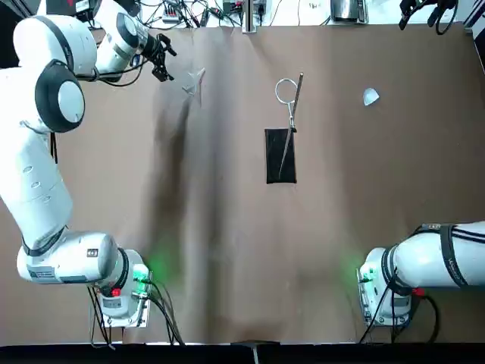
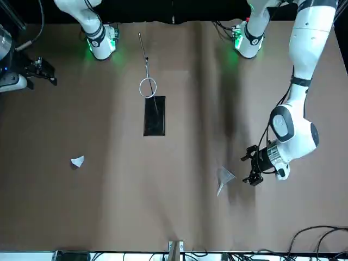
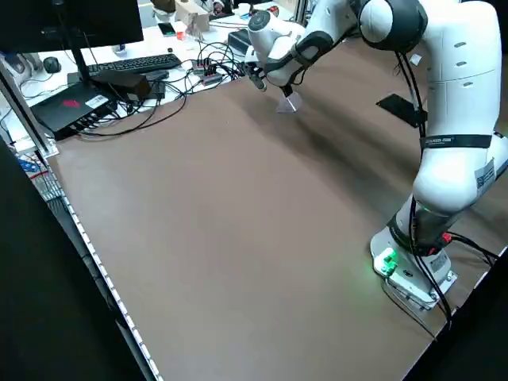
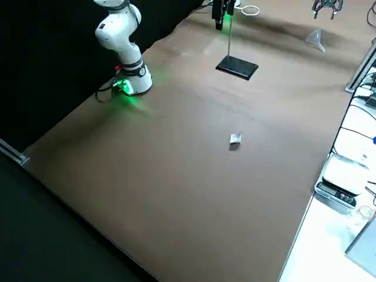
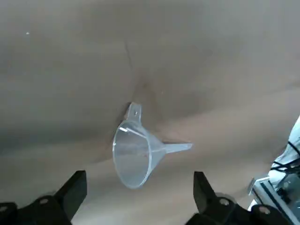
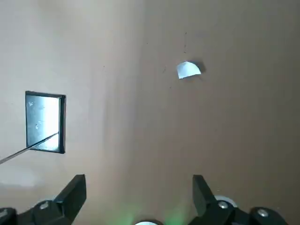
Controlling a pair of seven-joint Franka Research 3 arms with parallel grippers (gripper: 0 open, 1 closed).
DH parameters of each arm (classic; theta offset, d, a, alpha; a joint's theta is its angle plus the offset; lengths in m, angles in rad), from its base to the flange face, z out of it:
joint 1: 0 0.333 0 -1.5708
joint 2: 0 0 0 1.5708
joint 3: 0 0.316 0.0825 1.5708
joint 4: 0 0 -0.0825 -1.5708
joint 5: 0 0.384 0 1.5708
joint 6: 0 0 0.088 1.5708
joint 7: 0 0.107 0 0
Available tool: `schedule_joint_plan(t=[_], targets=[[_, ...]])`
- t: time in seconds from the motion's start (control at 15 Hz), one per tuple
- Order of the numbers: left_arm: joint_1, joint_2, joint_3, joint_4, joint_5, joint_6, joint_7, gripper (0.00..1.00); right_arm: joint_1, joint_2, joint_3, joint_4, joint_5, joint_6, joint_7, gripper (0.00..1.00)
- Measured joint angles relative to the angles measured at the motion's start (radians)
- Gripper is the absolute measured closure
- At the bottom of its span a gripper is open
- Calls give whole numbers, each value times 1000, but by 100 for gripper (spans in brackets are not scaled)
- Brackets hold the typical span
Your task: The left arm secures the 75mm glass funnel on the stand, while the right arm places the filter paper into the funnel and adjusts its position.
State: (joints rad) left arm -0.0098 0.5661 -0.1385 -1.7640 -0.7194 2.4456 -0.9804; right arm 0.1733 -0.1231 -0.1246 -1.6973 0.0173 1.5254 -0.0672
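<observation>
Top view: left claw (image 1: 164, 62) stretched to the far left part of the brown table (image 1: 227, 250), fingers spread, holding nothing, just beside the glass funnel (image 1: 195, 83) lying on its side on the table. Stand (image 1: 280, 155) near the table's middle, black base plate flat, thin rod up, wire ring (image 1: 286, 90) empty. Filter paper (image 1: 370, 96) on the table well to the right of the stand. Right arm (image 1: 432, 262) folded near its base, its claw (image 1: 427, 10) high over the table, at the picture's top edge toward the right.

Front view: left claw (image 2: 252, 166) open and low, close to the funnel (image 2: 224, 178), not touching it. Right claw (image 2: 41, 68) at the picture's left edge, open, empty. Filter paper (image 2: 77, 161) alone, well apart from the stand (image 2: 154, 115).

Left side view: left claw (image 3: 255, 73) above the table beside the funnel (image 3: 289, 101).

Right side view: filter paper (image 4: 235, 139) in the open, stand (image 4: 237, 66) beyond it, funnel (image 4: 315, 38) farther still.

Left wrist view: funnel (image 5: 136, 154) lying tipped, mouth toward the camera, stem pointing sideways, between the two parted fingertips (image 5: 75, 187) but farther off.

Right wrist view: parted fingertips (image 6: 77, 187) high over the table, filter paper (image 6: 188, 70) and the stand's base plate (image 6: 44, 122) below
</observation>
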Motion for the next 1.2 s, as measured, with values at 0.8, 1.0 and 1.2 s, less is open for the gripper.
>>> schedule_joint_plan(t=[0.8, 1.0, 1.2], targets=[[-44, 62, -2, 1, 0, 90, -50, 15, 0, 3, 0, -1, 0, 1, 0, 0], [-53, 63, -2, 0, 0, 126, -62, 15, 0, 3, 0, -1, 0, 1, 0, 0], [-70, 76, -2, -2, 0, 170, -64, 15, 0, 3, 0, -1, 0, 1, 0, 0]])
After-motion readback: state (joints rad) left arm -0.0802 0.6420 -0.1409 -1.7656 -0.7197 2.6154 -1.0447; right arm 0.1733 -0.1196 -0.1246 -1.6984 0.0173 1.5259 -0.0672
